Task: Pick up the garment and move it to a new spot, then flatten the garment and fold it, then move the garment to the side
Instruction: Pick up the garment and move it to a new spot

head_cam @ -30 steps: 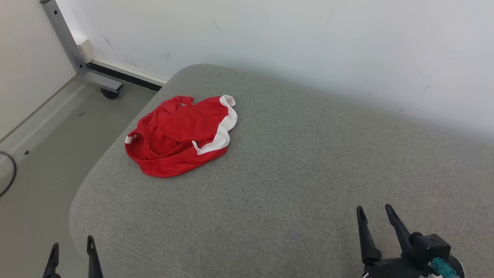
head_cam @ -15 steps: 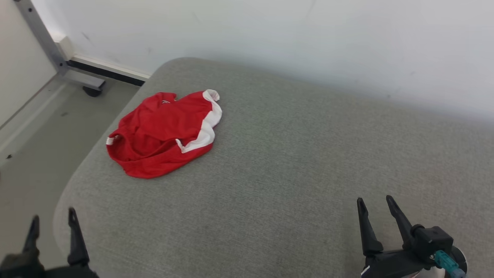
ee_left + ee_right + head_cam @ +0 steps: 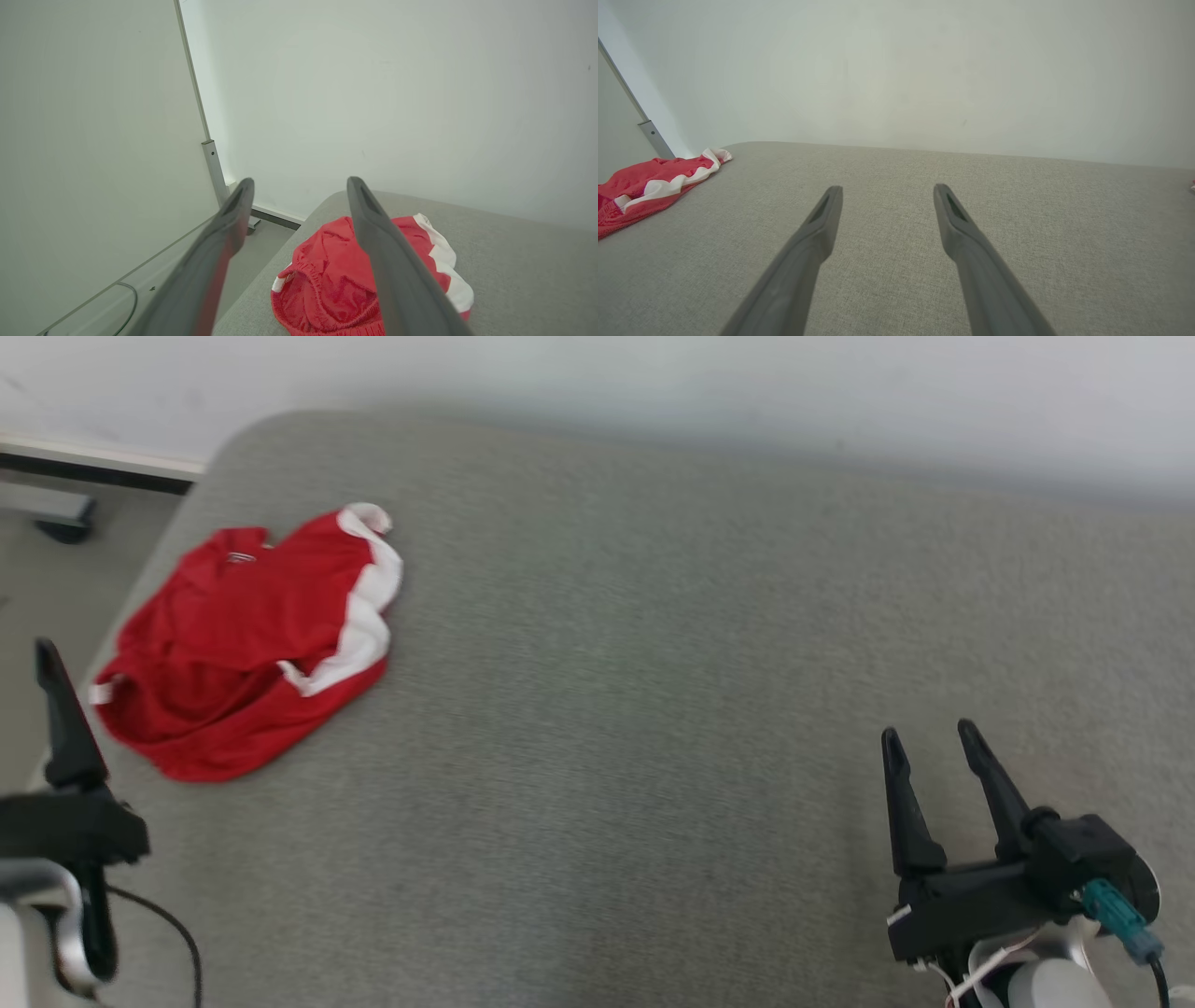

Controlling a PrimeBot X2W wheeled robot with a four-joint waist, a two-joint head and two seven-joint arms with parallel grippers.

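- Nearest on the right, the right tool (image 3: 930, 732) hangs over the bare lower-right part of the grey upholstered surface (image 3: 635, 709). Its two dark fingers are spread apart and released, with nothing between them.
- Nearest on the left, the left tool (image 3: 300, 182) is at the surface's left edge. In the head view one dark finger (image 3: 58, 705) rises at the picture's left border. The left wrist view shows both fingers parted and gripping nothing.
- Just beyond the left tool lies the garment (image 3: 243, 644), a crumpled red piece with white trim and a gathered elastic band, near the surface's far-left corner. In the left wrist view one finger crosses in front of it. The tool seems to stop short of the cloth, though contact cannot be ruled out.
- The garment is well apart from the right tool, up and to the left across bare upholstery. In the right wrist view it lies at the left edge.
- Farthest back are a pale wall (image 3: 653, 373), a strip of floor (image 3: 37, 579) to the left, and a grey metal post (image 3: 212, 168) standing by the wall.
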